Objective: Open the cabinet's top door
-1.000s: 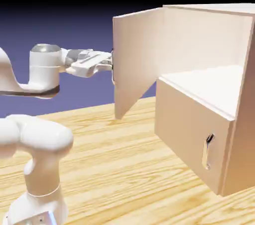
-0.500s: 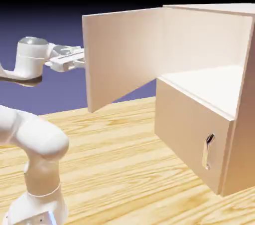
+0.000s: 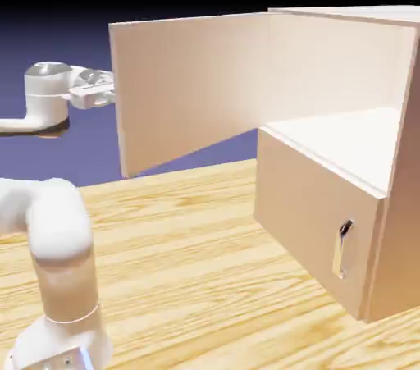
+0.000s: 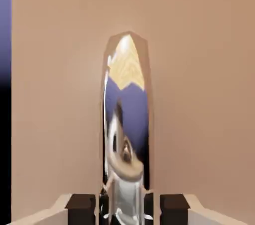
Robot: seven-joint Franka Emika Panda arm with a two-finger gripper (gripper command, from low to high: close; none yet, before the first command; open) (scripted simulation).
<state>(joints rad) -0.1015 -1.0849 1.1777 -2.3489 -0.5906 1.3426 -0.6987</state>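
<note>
Light-tan cabinet, mirror-silver handle, striped yellow wood-grain table, white arm.

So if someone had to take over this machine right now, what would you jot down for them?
Gripper: fingers shut on the top door's long curved silver handle, which fills the hand view.
Big light-tan wooden cabinet: its taller flat tan top door is swung wide open, showing the pale interior. The shorter lower door is closed.
Done: top door opened.
Left: probably only release the handle and back away.
</note>
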